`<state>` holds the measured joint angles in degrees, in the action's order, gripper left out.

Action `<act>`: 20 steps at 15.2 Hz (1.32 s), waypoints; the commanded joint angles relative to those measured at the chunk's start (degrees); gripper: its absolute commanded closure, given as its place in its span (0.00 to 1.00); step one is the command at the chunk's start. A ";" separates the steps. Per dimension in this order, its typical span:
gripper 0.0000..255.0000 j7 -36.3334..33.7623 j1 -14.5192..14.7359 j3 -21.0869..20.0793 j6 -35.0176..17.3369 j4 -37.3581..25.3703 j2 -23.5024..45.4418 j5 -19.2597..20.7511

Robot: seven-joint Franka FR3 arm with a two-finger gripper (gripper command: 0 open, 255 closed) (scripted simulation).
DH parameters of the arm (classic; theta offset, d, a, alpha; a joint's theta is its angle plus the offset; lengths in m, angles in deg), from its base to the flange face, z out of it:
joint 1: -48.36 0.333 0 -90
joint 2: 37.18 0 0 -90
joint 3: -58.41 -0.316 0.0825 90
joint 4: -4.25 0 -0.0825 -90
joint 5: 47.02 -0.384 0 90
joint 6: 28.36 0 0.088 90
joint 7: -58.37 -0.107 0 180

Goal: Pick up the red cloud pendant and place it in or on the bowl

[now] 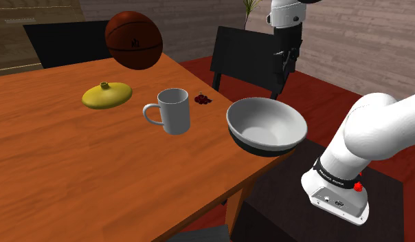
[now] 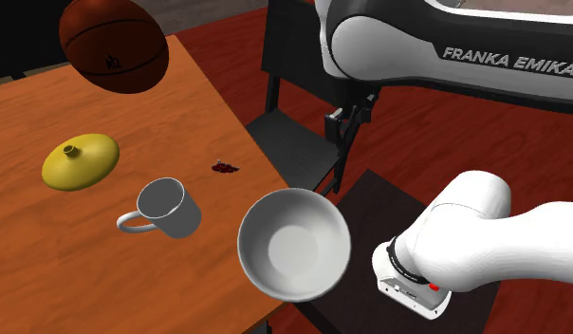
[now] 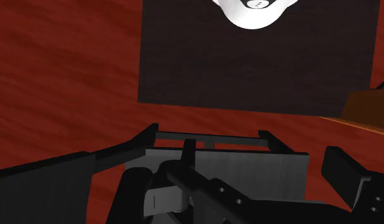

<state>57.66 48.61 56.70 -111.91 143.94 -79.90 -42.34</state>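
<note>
Step in hand: approach. Nothing is grasped yet.

Gripper (image 1: 282, 74) hangs high, off the tabletop (image 1: 75, 172), above the dark chair (image 1: 244, 55) past the tabletop's edge. The second exterior view puts it (image 2: 344, 133) over the chair seat too. Jaws: they are apart.

Red cloud pendant (image 1: 203, 100): a small dark-red thing lying flat on the wood near the chair-side edge. It is close to the white mug (image 1: 173, 110) but not touching it. The second exterior view agrees (image 2: 225, 168).

Bowl (image 1: 266, 125): pale inside, dark base, upright, empty. It sits at the tabletop's edge nearest the stand (image 1: 340, 199), near the pendant but apart from it.

Basketball (image 1: 134, 39) and yellow gourd-shaped object (image 1: 106, 95) lie farther off, out of the likely path.

Next move (judgement): bring the gripper in over the edge, centre it above the pendant with the jaws apart, then descend almost to the wood, since the pendant is low and small. Keep clear of the mug's wall. After that, a short lift and carry to the bowl.
</note>
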 commanded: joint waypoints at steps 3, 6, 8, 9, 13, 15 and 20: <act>0.00 1.43 1.38 -0.86 -0.81 -3.38 4.79 -0.36; 0.00 3.58 3.30 -2.26 -1.47 -8.73 11.68 -0.75; 0.00 5.00 4.49 -3.25 -1.57 -12.48 16.10 -0.91; 0.00 5.69 5.07 -3.77 -1.52 -14.41 18.26 -0.96; 0.00 8.36 7.27 -5.99 -0.77 -22.49 26.69 -0.88; 0.00 9.62 8.35 -7.18 -0.06 -26.75 30.80 -0.67; 0.00 12.52 11.17 -10.32 2.60 -38.13 40.96 0.42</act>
<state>69.38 59.25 46.96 -110.12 108.40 -41.01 -42.24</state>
